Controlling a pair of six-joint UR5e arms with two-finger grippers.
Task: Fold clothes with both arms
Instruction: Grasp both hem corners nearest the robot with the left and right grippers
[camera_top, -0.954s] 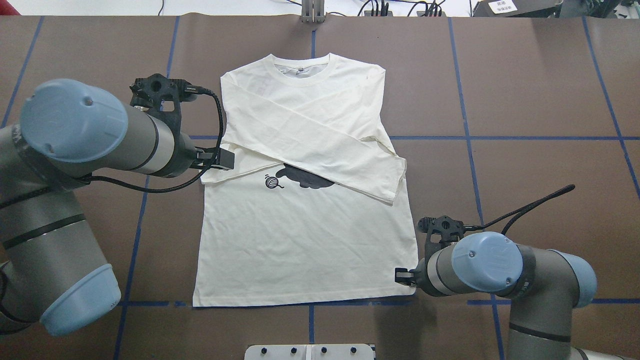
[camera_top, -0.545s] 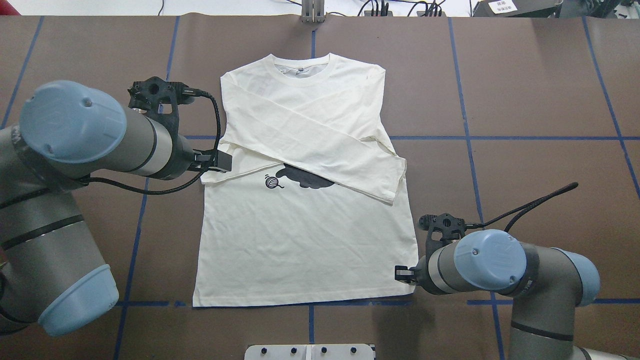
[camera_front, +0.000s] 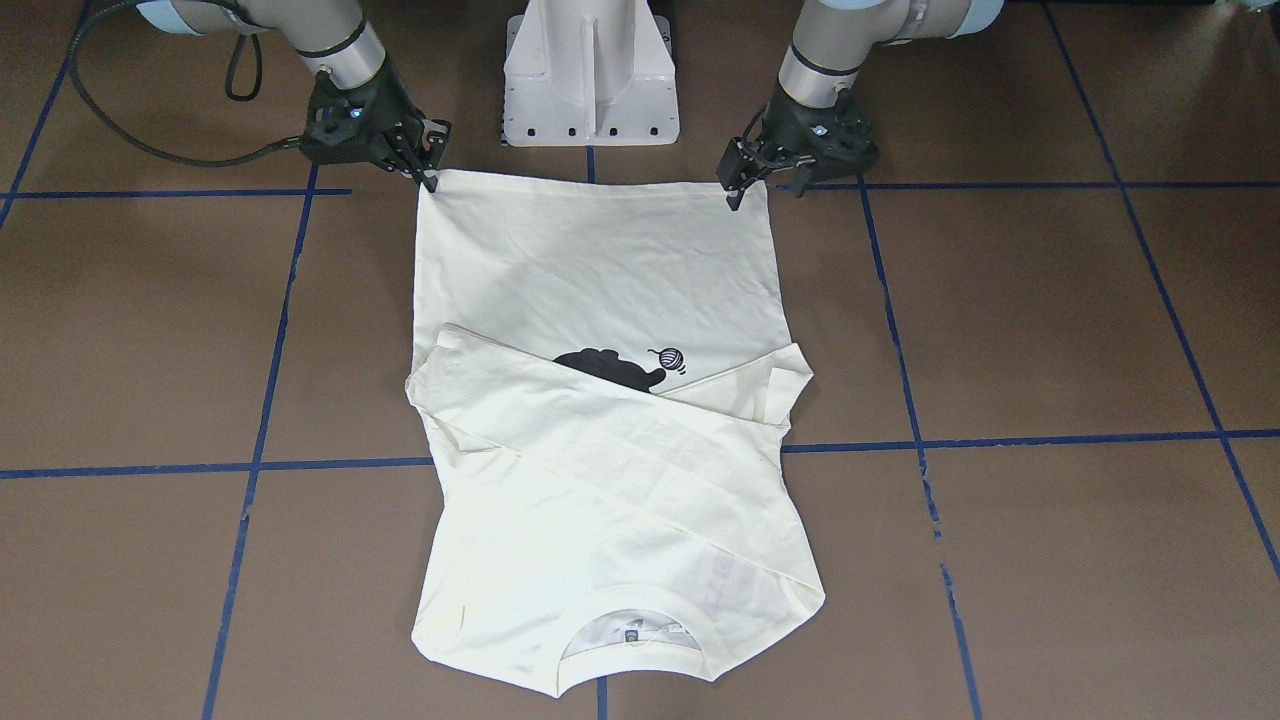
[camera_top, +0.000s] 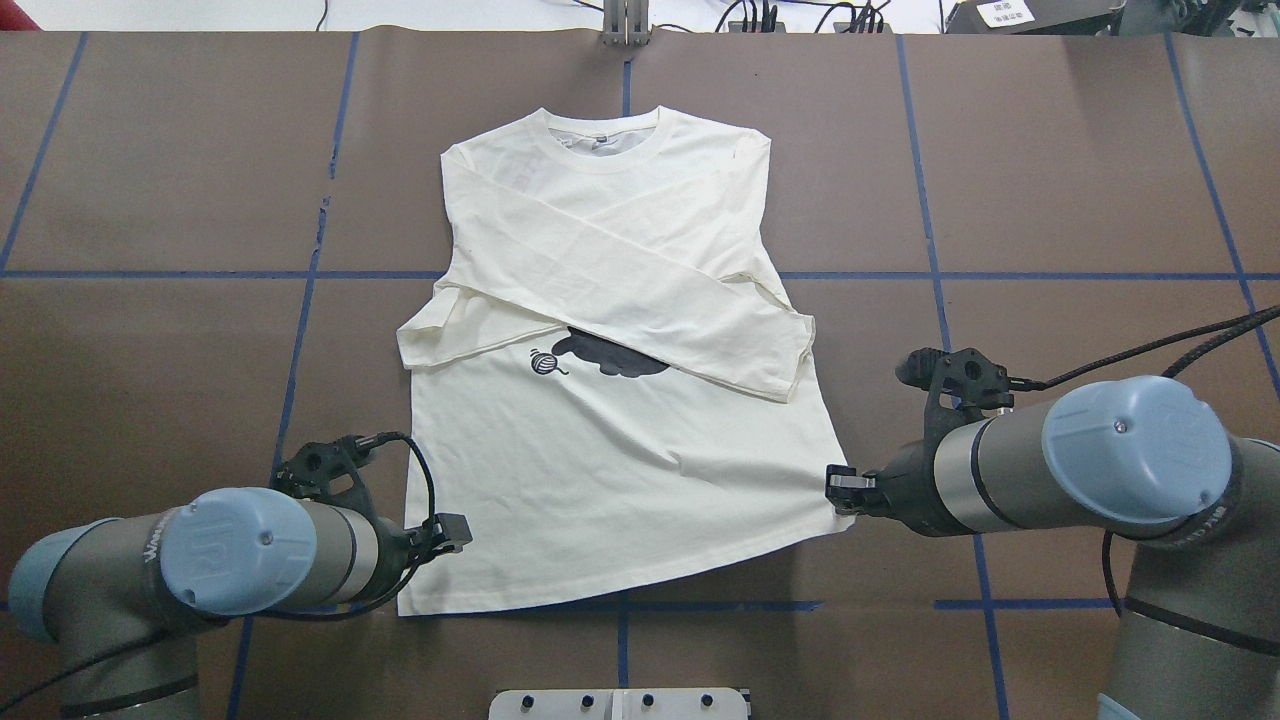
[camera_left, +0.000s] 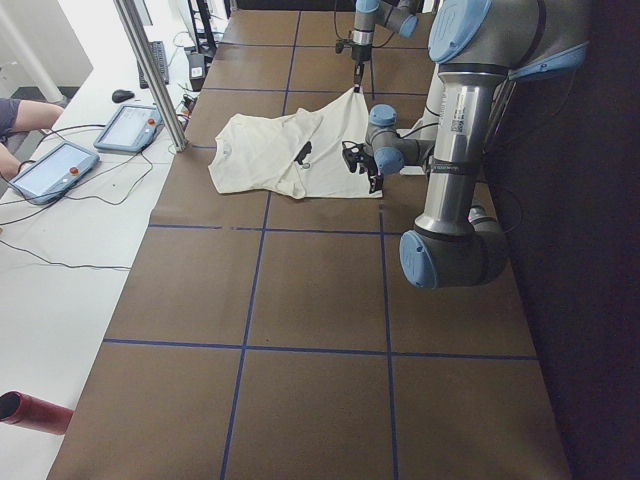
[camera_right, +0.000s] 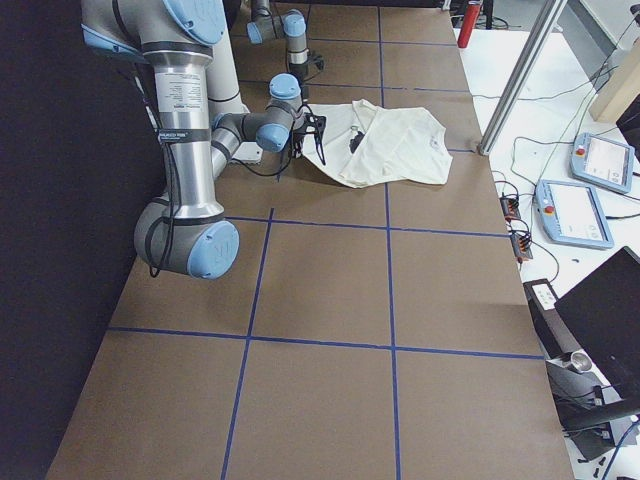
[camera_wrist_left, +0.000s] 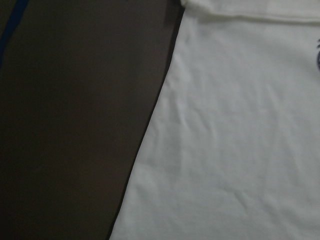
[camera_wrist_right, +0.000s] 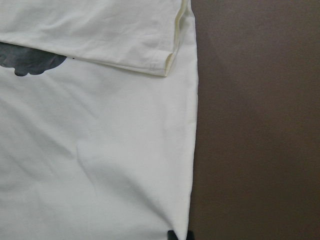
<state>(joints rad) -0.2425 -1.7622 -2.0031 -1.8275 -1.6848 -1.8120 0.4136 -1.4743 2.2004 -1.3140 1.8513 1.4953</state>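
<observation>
The cream shirt (camera_top: 610, 470) lies flat, collar at the far side, both sleeves folded across the chest over the black cat print (camera_top: 610, 357). My right gripper (camera_top: 838, 487) is shut on the hem's right corner and holds it a little off the table; two fingertips show at the shirt's edge in the right wrist view. My left gripper (camera_top: 452, 532) is low over the shirt's left edge near the hem's left corner and looks open. The left wrist view shows only the shirt's edge (camera_wrist_left: 150, 125), no fingers. In the front view the grippers (camera_front: 432, 182) (camera_front: 735, 192) stand at the two hem corners.
The brown table (camera_top: 1080, 200) has blue tape lines. The white pedestal base (camera_front: 590, 80) stands right behind the hem. A metal post (camera_top: 625, 25) stands beyond the collar. Tablets (camera_left: 60, 165) lie on the side bench.
My left arm has moved from the folded sleeve cuff down to the hem's left corner. My right gripper has pulled the hem's right corner up and away from the near edge.
</observation>
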